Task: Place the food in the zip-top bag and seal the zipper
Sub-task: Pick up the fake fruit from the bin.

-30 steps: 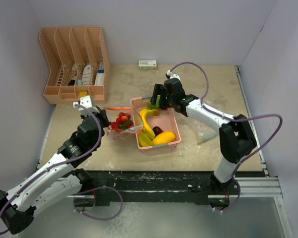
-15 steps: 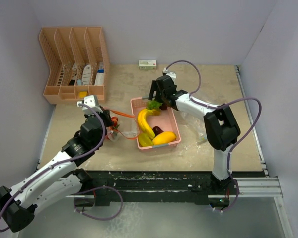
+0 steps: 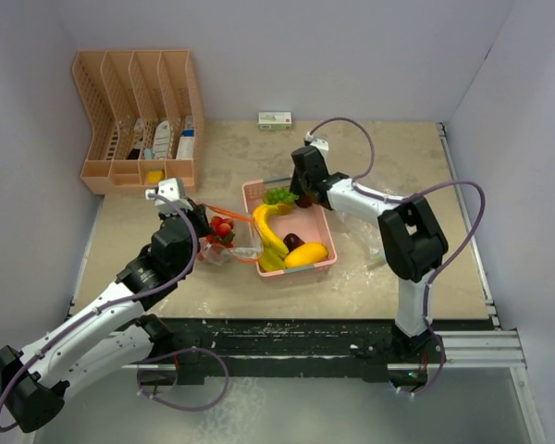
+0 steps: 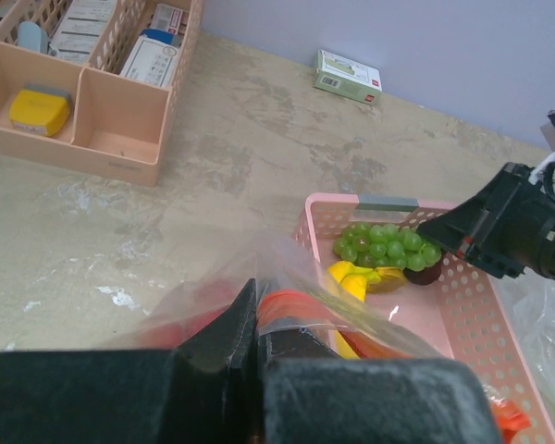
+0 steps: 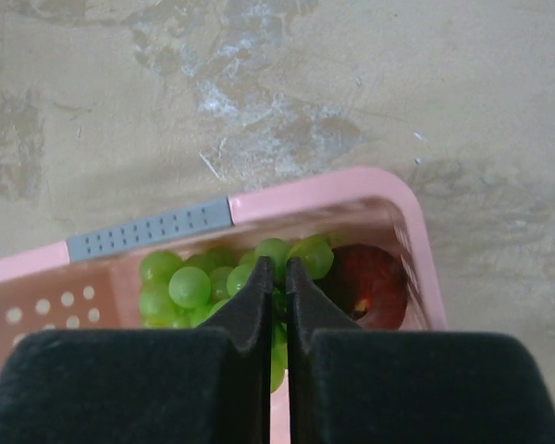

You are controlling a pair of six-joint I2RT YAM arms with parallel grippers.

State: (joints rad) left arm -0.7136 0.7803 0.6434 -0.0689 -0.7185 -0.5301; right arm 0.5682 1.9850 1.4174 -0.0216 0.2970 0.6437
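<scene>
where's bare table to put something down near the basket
Bare: the far strip between the pink basket and the small box, and the far right corner behind the right arm. Crowded: left of the basket, where the left pincer holds the zip-top bag; the right pincer is closed on the grapes.

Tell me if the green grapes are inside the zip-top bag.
No, the grapes lie in the pink basket beside a dark red fruit.
</scene>
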